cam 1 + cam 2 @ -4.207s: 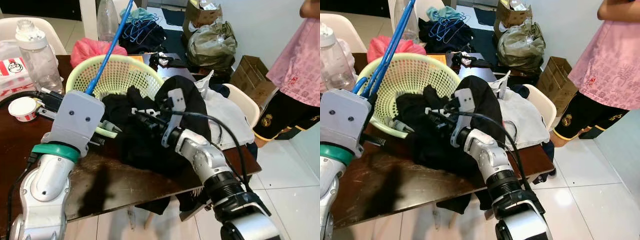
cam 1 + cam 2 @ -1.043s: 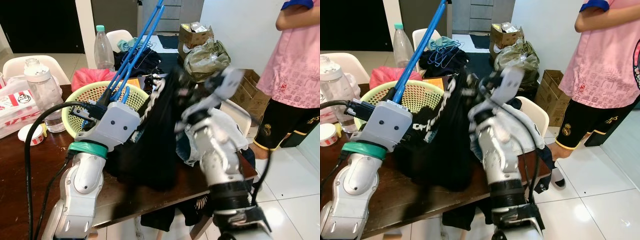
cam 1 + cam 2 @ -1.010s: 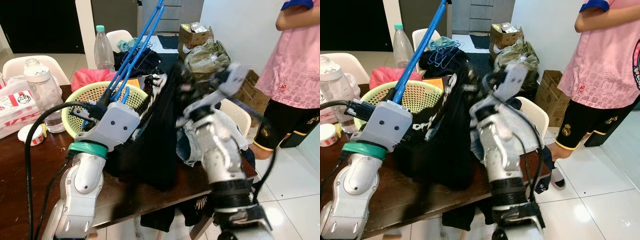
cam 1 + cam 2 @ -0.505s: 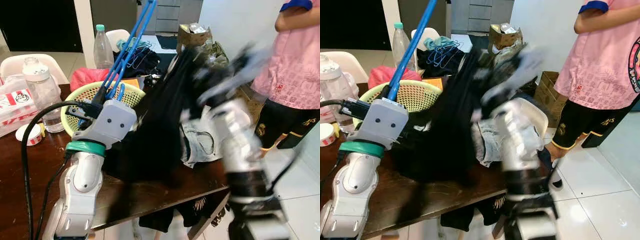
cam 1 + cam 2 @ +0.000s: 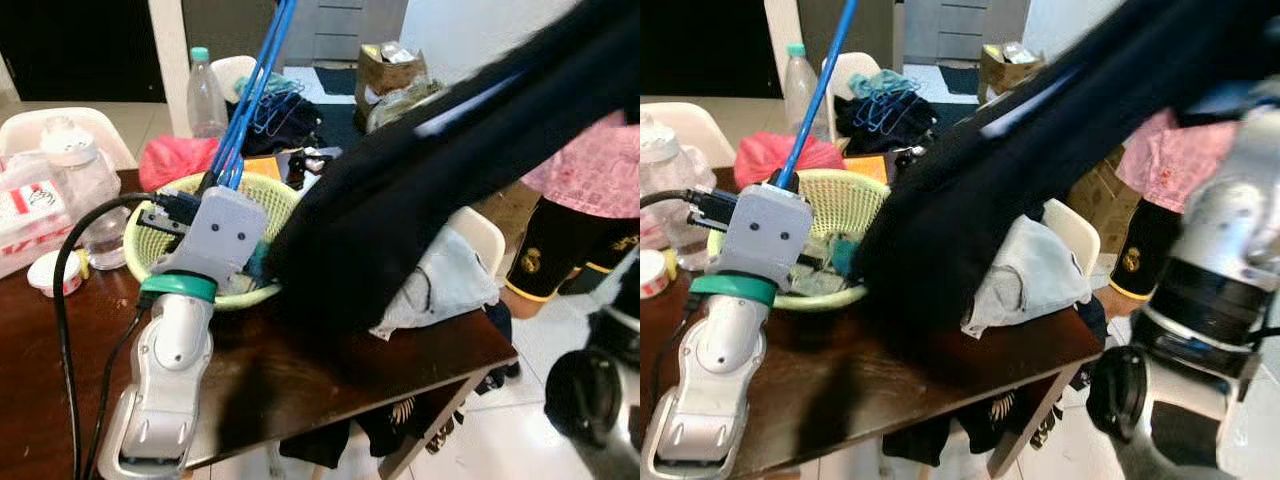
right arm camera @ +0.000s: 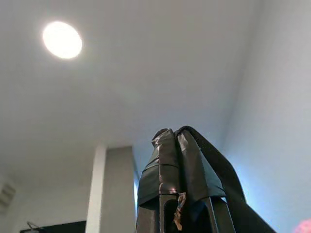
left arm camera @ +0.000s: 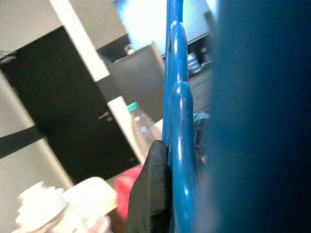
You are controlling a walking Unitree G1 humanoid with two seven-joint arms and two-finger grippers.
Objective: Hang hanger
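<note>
Left gripper [image 7: 167, 194] is over the green basket [image 5: 258, 192], fingers [image 7: 150, 194] pinched on the blue hanger [image 5: 250, 95]. The hanger stands nearly upright, angled up and away out of the top of the head views. In the left wrist view a black finger lies flat against the blue bars, so the hold looks firm.

Right arm [image 5: 1210, 270] is swung high. Its wrist camera points at the ceiling and the fingers [image 6: 182, 179] are pressed together on a fold of the black garment [image 5: 420, 170]. The cloth stretches in a long diagonal band from high at the right down to the basket rim and tabletop [image 5: 300, 370].

Risks, as I judge them:
- Lower end of the garment seems to touch the basket and the pale clothes [image 5: 440, 285] beside it. More lift could drag the basket or pull that pile off the tabletop edge.
- Hold on the cloth looks like a thin fold only. A snag on the rim could strip it out of the fingers.
- Garment is blurred, so it's moving fast. It sweeps near the hanger and could knock or twist it in the left fingers.
- A person in a pink shirt [image 5: 590, 170] stands just beyond the raised arm and cloth. Contact is possible if the swing goes wider.
- Bottles [image 5: 205, 95] and a cable [image 5: 70, 260] sit near the left arm. A jerk there could tip or snag them.

Can't tell whether the hanger is inside the garment yet.
</note>
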